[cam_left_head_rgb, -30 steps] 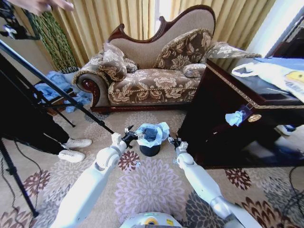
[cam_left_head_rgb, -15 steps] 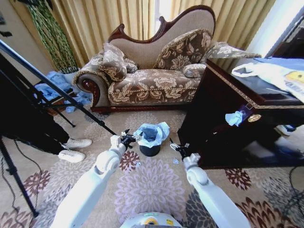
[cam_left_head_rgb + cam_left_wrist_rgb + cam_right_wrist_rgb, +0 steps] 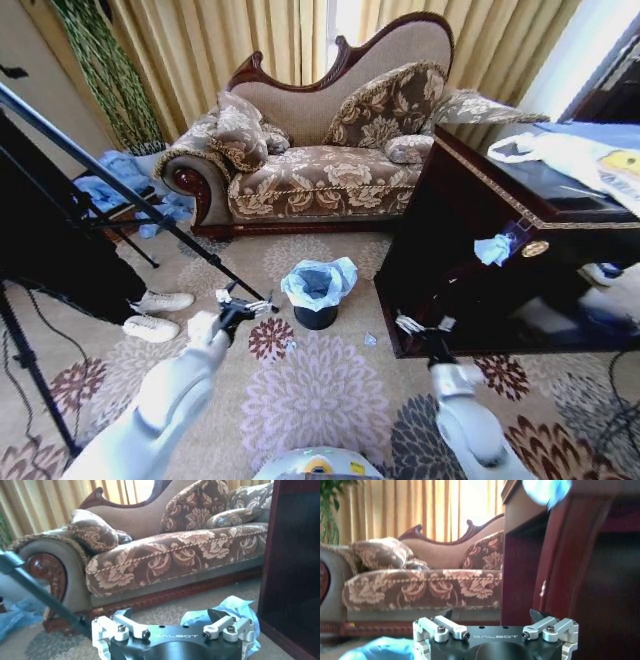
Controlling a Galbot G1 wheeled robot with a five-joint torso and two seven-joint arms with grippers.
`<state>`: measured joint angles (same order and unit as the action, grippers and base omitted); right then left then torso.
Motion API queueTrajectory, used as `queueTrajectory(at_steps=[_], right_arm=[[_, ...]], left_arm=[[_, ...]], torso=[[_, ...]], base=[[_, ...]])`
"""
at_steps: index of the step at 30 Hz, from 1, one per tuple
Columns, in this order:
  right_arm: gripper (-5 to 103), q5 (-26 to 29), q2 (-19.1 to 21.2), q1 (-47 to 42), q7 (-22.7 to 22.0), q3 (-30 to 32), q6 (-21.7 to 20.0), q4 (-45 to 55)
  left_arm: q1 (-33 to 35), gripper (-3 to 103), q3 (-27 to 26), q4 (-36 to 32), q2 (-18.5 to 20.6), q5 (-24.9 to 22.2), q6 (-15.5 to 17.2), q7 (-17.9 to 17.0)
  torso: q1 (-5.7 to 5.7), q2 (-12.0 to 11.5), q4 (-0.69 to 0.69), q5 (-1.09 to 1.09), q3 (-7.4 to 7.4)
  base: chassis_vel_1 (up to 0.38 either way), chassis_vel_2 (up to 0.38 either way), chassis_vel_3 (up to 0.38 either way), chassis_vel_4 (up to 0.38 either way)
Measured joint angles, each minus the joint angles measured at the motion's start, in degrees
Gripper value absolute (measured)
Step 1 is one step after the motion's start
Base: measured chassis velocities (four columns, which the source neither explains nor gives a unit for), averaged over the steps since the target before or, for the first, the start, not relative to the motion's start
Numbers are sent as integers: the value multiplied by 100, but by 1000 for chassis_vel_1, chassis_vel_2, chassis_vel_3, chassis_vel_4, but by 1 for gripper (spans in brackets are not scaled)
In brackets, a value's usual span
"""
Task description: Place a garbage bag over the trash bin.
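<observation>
While the bin [image 3: 316, 316] stands on the carpet [image 3: 320, 390] at 12 o'clock from our base, the bag [image 3: 320, 281] sits over its mouth, pale-blue film folded out around the rim and the black wall showing below. Bin and bag lie as they did half a second ago.

Both arms have drawn back from the bin since then. We see the left gripper [image 3: 243, 303] at 9 o'clock of the bin, now apart from the bag, where a second ago its fingers were at the film's edge. Its jaws stand wide and hold nothing; the left wrist view confirms this, with the left gripper [image 3: 170, 619] spread and the bag [image 3: 235, 609] on the floor beyond it.

The right gripper [image 3: 418, 324] has pulled away to 3 o'clock of the bin, near the foot of the dark cabinet [image 3: 480, 240]. Earlier it hovered just beside the bag's right edge. In the right wrist view the right gripper [image 3: 491, 614] also stands wide and empty, the cabinet [image 3: 570, 573] rising close ahead and a patch of the bag [image 3: 385, 648] low in the picture.

Behind the bin, at 12 o'clock, the sofa [image 3: 320, 150] is unchanged.
</observation>
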<state>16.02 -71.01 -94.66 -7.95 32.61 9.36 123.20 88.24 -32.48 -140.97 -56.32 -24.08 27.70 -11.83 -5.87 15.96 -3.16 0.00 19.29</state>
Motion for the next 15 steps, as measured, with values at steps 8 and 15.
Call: queueTrajectory(at_steps=[8,15], right_arm=[[100,-234,-661,-979,298,6,90,819],[100,-177,-772,-988,277,-199,-137,824]], left_arm=[[921,100,-301,-288,-547,682,-279,-8],[850,100,-322,-269,-506,618,-286,7]], torso=[[0,0,1,-1,0],[-2,0,1,0,2]], base=[[0,0,0,0],[0,0,0,0]])
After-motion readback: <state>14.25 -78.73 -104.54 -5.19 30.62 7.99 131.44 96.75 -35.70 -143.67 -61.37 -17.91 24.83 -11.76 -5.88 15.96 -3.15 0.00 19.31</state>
